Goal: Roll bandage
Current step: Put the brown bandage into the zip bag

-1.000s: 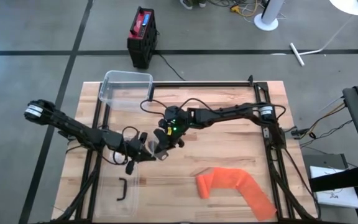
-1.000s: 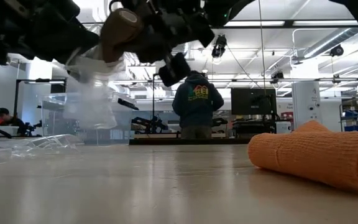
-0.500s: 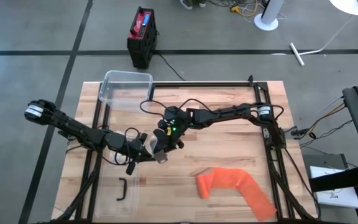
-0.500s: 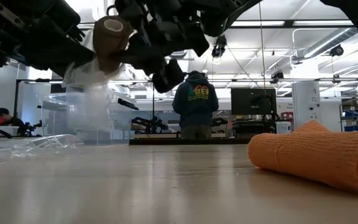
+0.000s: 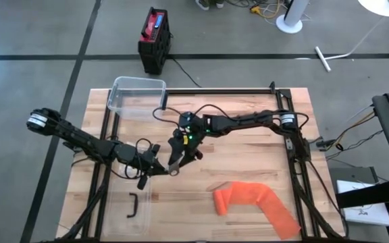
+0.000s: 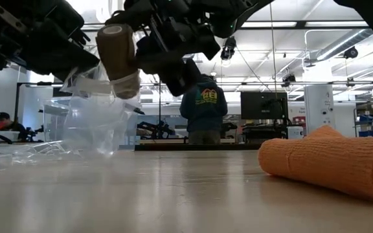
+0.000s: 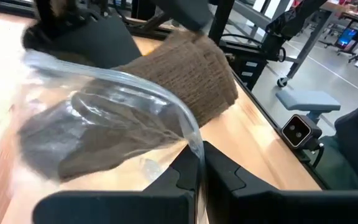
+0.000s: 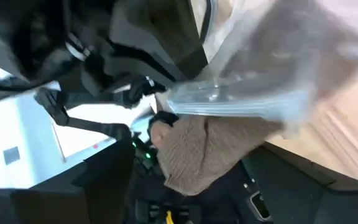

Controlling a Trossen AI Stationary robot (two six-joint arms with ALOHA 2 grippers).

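A brown bandage roll [image 6: 118, 59] stands nearly upright above the table. Its lower end is in the mouth of a clear plastic bag [image 6: 94, 120], and it also shows in the left wrist view [image 7: 190, 70] and the right wrist view [image 8: 199, 150]. My left gripper [image 5: 155, 167] is shut on the bag. My right gripper [image 5: 179, 156] stands open around the roll from the far right. An unrolled orange bandage [image 5: 255, 202] lies flat at the near right. My left gripper pinches the bag's rim [image 7: 193, 154] between its two fingers, coming about level from the table's left. The bag hangs below the fingers, clear of the table, its mouth held up. My right gripper's fingers stand on either side of the roll; whether they touch it I cannot tell.
A clear plastic tub [image 5: 138, 94] stands at the far left. A clear lid with a black handle [image 5: 134, 206] lies at the near left. Black frame rails [image 5: 296, 155] run along the table's edges. A person [image 6: 204, 107] stands in the room beyond.
My right gripper has opened and turned a little at the wrist. The brown roll has tipped from slanting to nearly upright, and its lower end has sunk into the bag's mouth. The bag now hangs lower and fuller below my left gripper.
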